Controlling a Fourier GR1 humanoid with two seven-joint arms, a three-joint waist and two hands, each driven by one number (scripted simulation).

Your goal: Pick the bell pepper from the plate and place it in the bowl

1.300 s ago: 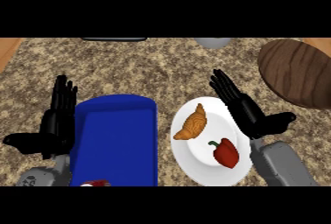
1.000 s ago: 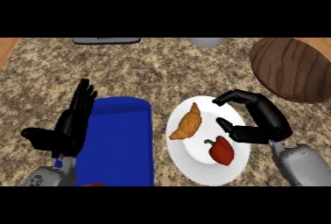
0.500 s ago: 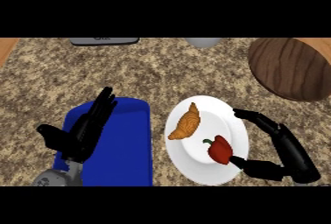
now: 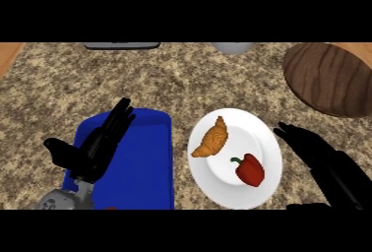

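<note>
head view: i see my right hand (image 4: 327,160) spread beside the plate (image 4: 258,197), bell pepper (image 4: 250,170) untouched (left hand (image 4: 98,142) open too).

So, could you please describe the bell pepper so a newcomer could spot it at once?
Find the white plate right of the blue tray. Two foods lie on it: the bell pepper is the nearer, glossy red one with a green stem, unlike the golden croissant.

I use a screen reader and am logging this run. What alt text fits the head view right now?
A red bell pepper and a golden croissant lie on a round white plate on a speckled stone counter; the open right hand is beside the plate's right edge. The open left hand hangs over a blue rectangular tray; a brown wooden bowl sits upper right.
</note>
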